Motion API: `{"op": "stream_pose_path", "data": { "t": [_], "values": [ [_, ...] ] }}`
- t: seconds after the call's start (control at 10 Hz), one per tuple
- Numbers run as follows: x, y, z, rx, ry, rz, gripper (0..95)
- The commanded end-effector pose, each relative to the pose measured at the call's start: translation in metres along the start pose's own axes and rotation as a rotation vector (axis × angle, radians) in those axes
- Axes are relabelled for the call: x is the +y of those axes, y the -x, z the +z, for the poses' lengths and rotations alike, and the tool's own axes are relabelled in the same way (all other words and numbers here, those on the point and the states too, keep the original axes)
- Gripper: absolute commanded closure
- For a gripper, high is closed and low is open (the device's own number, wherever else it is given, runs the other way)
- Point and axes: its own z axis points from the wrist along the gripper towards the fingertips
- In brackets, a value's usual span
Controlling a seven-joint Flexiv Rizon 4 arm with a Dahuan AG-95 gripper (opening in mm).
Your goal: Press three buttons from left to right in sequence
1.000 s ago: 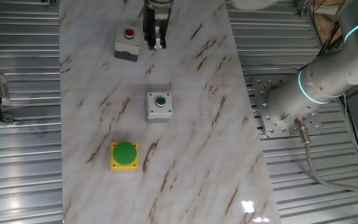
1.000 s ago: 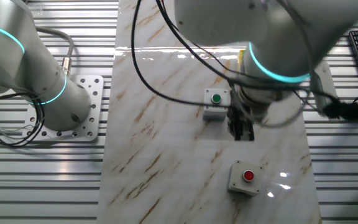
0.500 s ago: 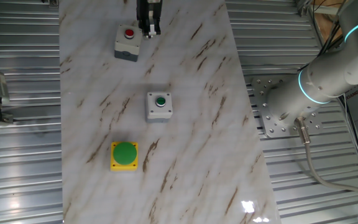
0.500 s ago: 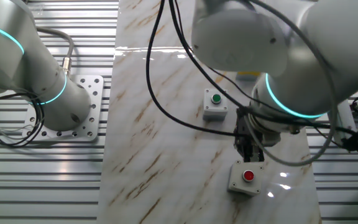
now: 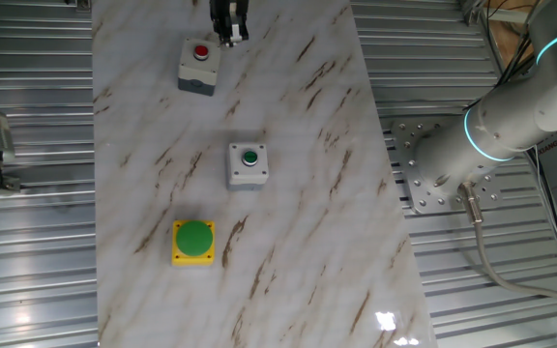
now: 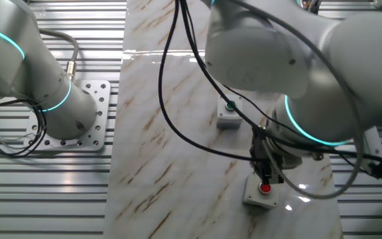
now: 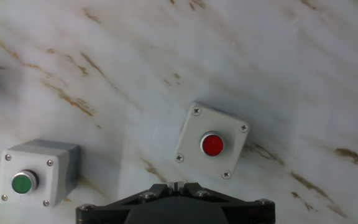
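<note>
The grey box with the small red button [image 5: 198, 64] stands at the far end of the marble table, the grey box with the dark-green button [image 5: 249, 164] in the middle, and the yellow box with the large green dome [image 5: 193, 240] nearest. My gripper [image 5: 228, 29] hovers just beside the red-button box, above the table. In the other fixed view the gripper [image 6: 266, 175] hangs over the red-button box [image 6: 260, 191]. The hand view shows the red-button box [image 7: 211, 144] just ahead of my fingertips [image 7: 178, 185], which touch each other, empty. The green-button box [image 7: 30, 180] lies at lower left.
The marble tabletop [image 5: 288, 222] is flanked by ribbed metal surfaces. The arm's base [image 5: 453, 164] stands to one side of the table. A black cable [image 6: 197, 66] loops over the green-button box [image 6: 228, 116]. The arm hides the yellow box in that view.
My gripper has moved along the table away from the green-button box to a spot beside and above the red-button box. The buttons have not moved.
</note>
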Motion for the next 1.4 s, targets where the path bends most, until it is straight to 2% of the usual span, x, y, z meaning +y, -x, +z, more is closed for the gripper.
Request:
{"op": "stream_pose_path", "data": {
  "t": [0.1,0.2,0.9,1.2,1.4],
  "values": [
    [-0.0053,-0.0006,-0.0016,0.002,-0.002,-0.017,95.0],
    [-0.0066,-0.0005,-0.0017,0.001,0.006,-0.01,95.0],
    [-0.0067,0.0004,-0.0003,0.007,0.006,-0.037,95.0],
    [-0.0067,0.0004,-0.0003,0.002,0.032,-0.015,95.0],
    [-0.0067,0.0004,-0.0003,0.0,0.032,0.002,95.0]
  ]
}}
